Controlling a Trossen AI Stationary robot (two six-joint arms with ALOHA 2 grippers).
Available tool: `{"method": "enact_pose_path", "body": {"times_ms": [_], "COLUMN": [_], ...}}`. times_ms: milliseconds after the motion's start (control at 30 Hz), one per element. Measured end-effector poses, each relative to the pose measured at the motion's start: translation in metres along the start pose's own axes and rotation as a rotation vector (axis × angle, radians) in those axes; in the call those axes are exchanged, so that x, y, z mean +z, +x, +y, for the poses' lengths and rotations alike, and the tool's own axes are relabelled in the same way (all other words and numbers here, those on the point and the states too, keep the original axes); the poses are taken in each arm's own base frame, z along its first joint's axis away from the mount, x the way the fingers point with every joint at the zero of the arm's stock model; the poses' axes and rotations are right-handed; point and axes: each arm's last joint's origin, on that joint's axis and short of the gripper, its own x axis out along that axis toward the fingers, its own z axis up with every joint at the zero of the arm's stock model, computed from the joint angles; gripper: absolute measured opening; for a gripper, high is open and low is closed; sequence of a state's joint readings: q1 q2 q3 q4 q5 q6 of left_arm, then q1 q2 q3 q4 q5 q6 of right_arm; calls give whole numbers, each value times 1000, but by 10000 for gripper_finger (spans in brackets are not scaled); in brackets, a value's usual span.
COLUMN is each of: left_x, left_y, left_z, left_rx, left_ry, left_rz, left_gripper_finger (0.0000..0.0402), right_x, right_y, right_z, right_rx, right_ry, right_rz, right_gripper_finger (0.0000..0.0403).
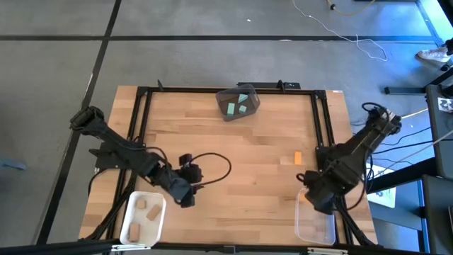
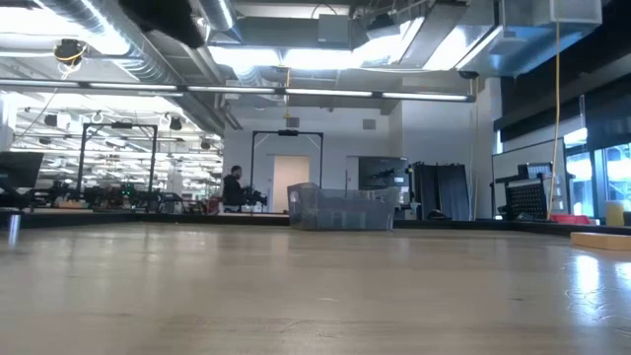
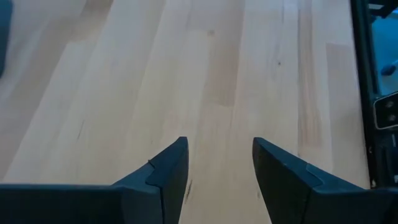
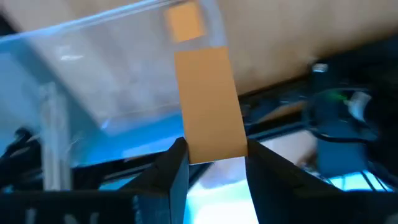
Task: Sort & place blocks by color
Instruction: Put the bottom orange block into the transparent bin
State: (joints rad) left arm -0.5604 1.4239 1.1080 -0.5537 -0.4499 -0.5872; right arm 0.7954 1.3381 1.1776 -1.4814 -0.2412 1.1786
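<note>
My right gripper (image 1: 316,201) hangs over the clear bin (image 1: 316,225) at the near right, shut on an orange block (image 4: 208,106). Another orange patch (image 4: 185,22) shows at the bin's wall. A second orange block (image 1: 298,158) lies flat on the table beyond the bin. My left gripper (image 3: 219,168) stands open over bare wood, just right of the white bin (image 1: 144,218), where three tan blocks (image 1: 146,207) lie. Teal blocks (image 1: 238,106) lie in the dark bin (image 1: 238,103) at the far edge. My right gripper pinches the orange block between its two fingers at the block's near end (image 4: 214,152), one finger on each long side. The fingers point steeply down and lie along the block. Most of the block sticks out past the fingertips, lifted clear over the clear bin.
A black frame (image 1: 322,127) runs along the table's far, left and right sides. A loop of black cable (image 1: 212,166) lies by my left arm. The middle of the wooden table (image 1: 241,156) is bare. In the low view a person (image 2: 234,187) stands far off in the room.
</note>
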Motion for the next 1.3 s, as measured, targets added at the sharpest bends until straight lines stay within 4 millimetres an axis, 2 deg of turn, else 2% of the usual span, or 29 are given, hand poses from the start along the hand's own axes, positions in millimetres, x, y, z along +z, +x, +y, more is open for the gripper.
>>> {"method": "enact_pose_path", "body": {"times_ms": [333, 467, 633, 933, 1300], "left_x": [41, 51, 55, 55, 55], "left_y": [18, 22, 25, 25, 25], "left_z": [31, 43, 52, 52, 52], "left_rx": [-136, -168, -149, -157, -157], "left_ry": [50, 46, 46, 46, 45], "left_rz": [-126, -160, -167, -163, -163], "left_gripper_finger": [169, 169, 169, 169, 169], "right_x": [-19, -23, -23, -9, 1], "right_y": [7, 13, 29, 60, 94], "right_z": [24, 31, 43, 71, 86], "right_rx": [145, 126, 49, -1, -86], "right_ry": [-145, -148, -181, -276, -350], "right_rz": [-32, -49, -48, -33, 103], "right_gripper_finger": [129, 129, 129, 130, 132]}}
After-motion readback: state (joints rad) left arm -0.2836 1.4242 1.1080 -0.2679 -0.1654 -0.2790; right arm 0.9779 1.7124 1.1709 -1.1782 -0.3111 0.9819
